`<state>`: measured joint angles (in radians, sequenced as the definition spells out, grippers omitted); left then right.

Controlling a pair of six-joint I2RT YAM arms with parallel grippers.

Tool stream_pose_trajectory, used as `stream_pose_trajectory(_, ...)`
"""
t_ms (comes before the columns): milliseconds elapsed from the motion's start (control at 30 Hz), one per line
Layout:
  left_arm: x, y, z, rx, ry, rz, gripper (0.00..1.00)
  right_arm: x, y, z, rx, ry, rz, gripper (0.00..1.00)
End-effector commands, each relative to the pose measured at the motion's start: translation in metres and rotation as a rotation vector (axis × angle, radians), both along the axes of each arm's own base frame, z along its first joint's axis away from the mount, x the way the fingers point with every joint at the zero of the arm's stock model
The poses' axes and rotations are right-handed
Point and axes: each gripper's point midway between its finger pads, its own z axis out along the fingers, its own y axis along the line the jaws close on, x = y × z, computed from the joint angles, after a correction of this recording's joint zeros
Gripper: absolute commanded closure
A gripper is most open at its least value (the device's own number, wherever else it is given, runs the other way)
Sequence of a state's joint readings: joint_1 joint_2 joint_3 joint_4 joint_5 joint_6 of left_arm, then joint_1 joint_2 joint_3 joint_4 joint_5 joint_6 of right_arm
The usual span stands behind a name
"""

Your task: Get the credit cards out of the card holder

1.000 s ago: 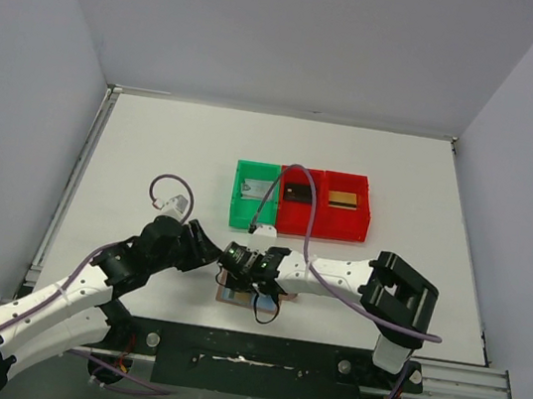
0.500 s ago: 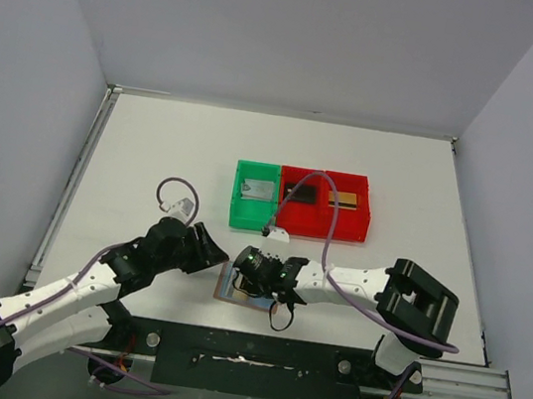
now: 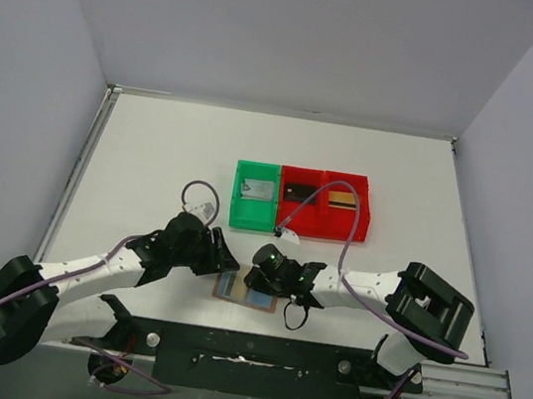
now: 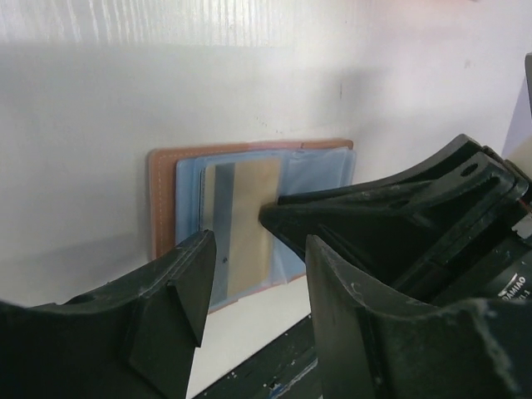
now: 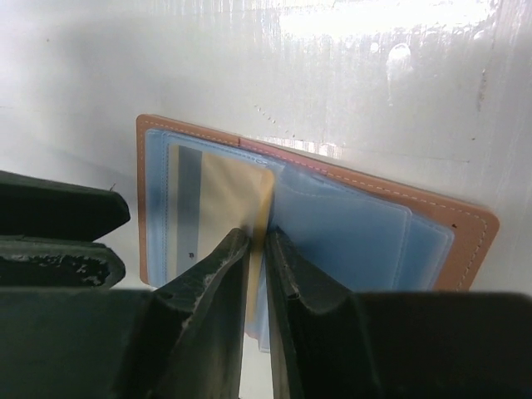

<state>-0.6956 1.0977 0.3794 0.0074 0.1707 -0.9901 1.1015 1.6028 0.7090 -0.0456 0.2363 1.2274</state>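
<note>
Right wrist view: brown leather bifold card holder [image 5: 357, 220] lies open on the white table [image 5: 249, 66], gold-tan rectangular card [image 5: 220, 195] in its left blue-grey pocket.
Right gripper [image 5: 258, 241]: fingers nearly together over that card's right edge; whether they pinch it cannot be told.
Left gripper [image 4: 253, 249]: jaws apart, just beside the holder, facing the right gripper.

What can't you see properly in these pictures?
- Right wrist view: fingers of the right gripper cover an edge of the tan card; pinched or not is unclear.
- Left wrist view: the right gripper hides the right part of the card holder.
- Top view: the left gripper and right gripper cover part of the card holder; the black card is too small to read.
</note>
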Motion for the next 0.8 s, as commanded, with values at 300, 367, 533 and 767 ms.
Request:
stream_pose_trajectory(300, 0.034, -0.017, 0.006, -0.02, -0.02, -0.137, 0.52, -0.029, -0.039, -0.06, -0.095, 0.172, 0.011, 0.84)
stream_pose_trajectory(367, 0.03, -0.016, 0.006, -0.036, -0.019, -0.137, 0.52, -0.026, -0.033, -0.049, -0.072, 0.147, 0.044, 0.78)
stream_pose_trajectory(533, 0.033, 0.011, 0.009, 0.029, -0.035, 0.03, 0.53, -0.003, -0.016, -0.007, -0.117, 0.053, 0.087, 0.68)
stream_pose_trajectory(767, 0.044, 0.05, 0.048, 0.017, -0.154, 0.269, 0.52, 0.01, -0.006, 0.016, -0.239, -0.001, 0.058, 0.58)
